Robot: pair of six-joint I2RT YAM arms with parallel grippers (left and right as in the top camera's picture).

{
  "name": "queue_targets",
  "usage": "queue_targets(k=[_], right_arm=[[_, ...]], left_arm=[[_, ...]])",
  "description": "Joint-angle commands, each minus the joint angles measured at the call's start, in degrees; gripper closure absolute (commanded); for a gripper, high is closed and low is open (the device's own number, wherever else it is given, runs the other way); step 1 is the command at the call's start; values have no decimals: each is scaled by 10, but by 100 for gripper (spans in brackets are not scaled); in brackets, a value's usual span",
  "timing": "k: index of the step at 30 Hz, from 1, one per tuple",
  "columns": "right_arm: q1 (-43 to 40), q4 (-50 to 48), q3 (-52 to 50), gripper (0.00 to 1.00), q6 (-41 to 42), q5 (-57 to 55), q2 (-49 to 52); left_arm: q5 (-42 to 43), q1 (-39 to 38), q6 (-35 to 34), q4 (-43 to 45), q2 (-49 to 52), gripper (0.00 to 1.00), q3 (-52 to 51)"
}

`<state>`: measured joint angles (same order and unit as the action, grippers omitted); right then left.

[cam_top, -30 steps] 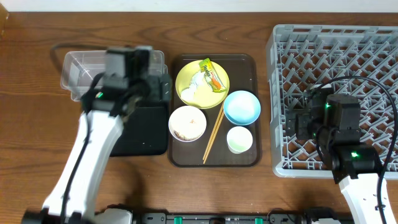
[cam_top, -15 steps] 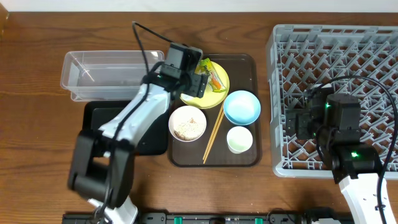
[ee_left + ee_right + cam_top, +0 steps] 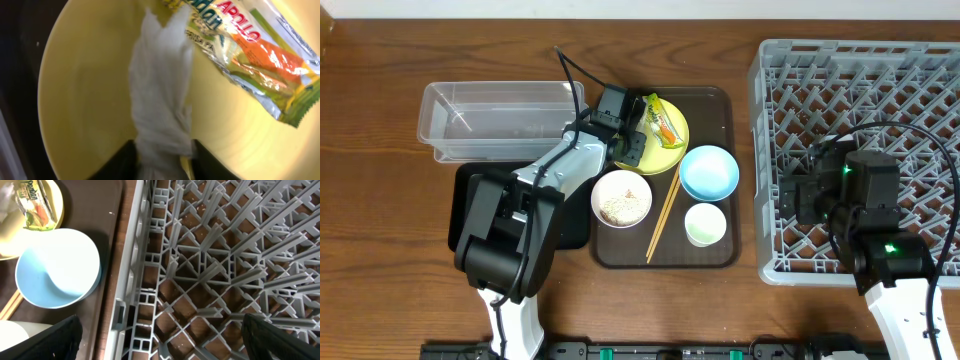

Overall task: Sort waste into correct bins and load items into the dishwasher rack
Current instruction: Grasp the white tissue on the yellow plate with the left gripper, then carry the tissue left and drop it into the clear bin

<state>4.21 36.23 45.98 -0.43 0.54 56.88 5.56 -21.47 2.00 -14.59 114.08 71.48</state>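
Overhead: the left end effector (image 3: 632, 148) is over the yellow plate (image 3: 667, 156) — far nearer the waste than the right end effector (image 3: 798, 200), above the dishwasher rack (image 3: 860, 80).

Left wrist: jaws pinch the crumpled paper (image 3: 162, 100), its length running straight ahead — wrapper (image 3: 260, 70) at its far end.

Right wrist: jaws spread, empty.

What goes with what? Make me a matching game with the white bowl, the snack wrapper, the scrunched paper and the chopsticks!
Things:
1. white bowl
2. snack wrapper
3. scrunched paper
4. chopsticks

Clues:
A. green and orange
B. lying straight on the brown tray
C. pinched in the left claw
D. has rice inside

Pairs: 1-D, 2-A, 3-C, 4-B.
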Motion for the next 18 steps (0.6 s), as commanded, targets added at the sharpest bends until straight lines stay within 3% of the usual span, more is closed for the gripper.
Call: queue_targets(k=[1,4,11,18], right_arm=[[3,0,12,1,8,3,0],[3,0,12,1,8,4,0],[3,0,12,1,8,3,0],[3,0,12,1,8,-1,0]], left_arm=[[-5,0,1,-5,2,81,9],[-4,0,1,-8,-1,94,9],[-5,2,-9,-11,-78,94,9],[-8,56,-131,-38,-181,94,9]])
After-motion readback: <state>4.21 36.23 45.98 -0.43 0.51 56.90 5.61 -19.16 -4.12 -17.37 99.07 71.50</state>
